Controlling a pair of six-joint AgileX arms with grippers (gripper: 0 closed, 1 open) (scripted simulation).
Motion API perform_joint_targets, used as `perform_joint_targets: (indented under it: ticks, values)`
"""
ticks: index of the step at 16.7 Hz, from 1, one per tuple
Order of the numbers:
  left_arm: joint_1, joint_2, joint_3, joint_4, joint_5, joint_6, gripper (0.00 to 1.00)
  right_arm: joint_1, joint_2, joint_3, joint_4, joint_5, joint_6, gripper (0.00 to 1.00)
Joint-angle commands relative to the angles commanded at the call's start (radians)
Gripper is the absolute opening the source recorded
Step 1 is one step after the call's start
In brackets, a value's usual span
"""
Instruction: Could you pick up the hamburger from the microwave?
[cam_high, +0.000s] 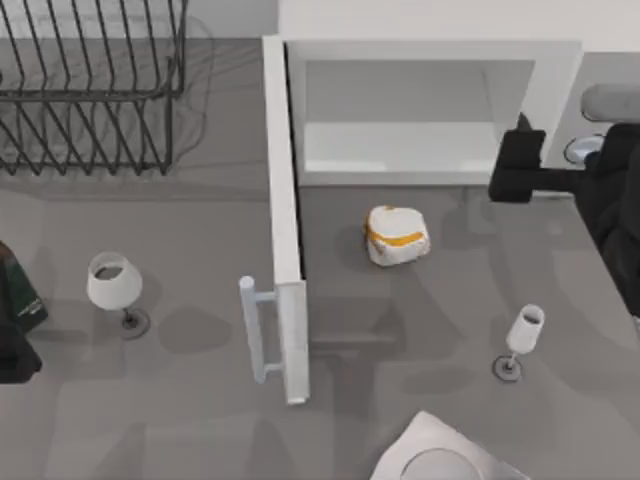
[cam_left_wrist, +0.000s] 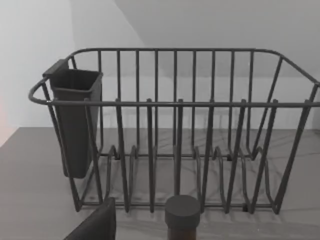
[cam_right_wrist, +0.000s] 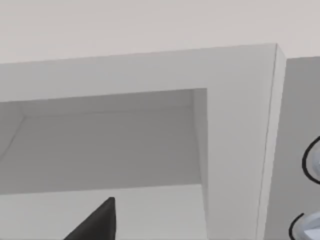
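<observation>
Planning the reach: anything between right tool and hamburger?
Top view: bare grey table between the right tool, by the microwave front, and the hamburger.

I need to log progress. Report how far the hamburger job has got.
Done: the microwave door stands wide open, and the hamburger already lies on the table in front of the cavity, not inside it. In hand: the right gripper sits by the cavity's right edge, holding nothing visible. Left: reach the hamburger, grip it and lift it. The left arm is parked at the table's left edge.

Hamburger (cam_high: 396, 236) outside open microwave (cam_high: 420, 110)
</observation>
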Motion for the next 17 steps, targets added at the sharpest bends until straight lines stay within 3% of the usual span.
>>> perform_joint_targets:
  ticks: [10, 17]
  values:
    - [0.000, 0.000, 0.000, 0.000, 0.000, 0.000, 1.00, 0.271, 0.811, 0.279, 0.335, 0.265, 0.127, 1.00]
    - [0.000, 0.000, 0.000, 0.000, 0.000, 0.000, 1.00, 0.317, 0.965, 0.319, 0.395, 0.314, 0.151, 1.00]
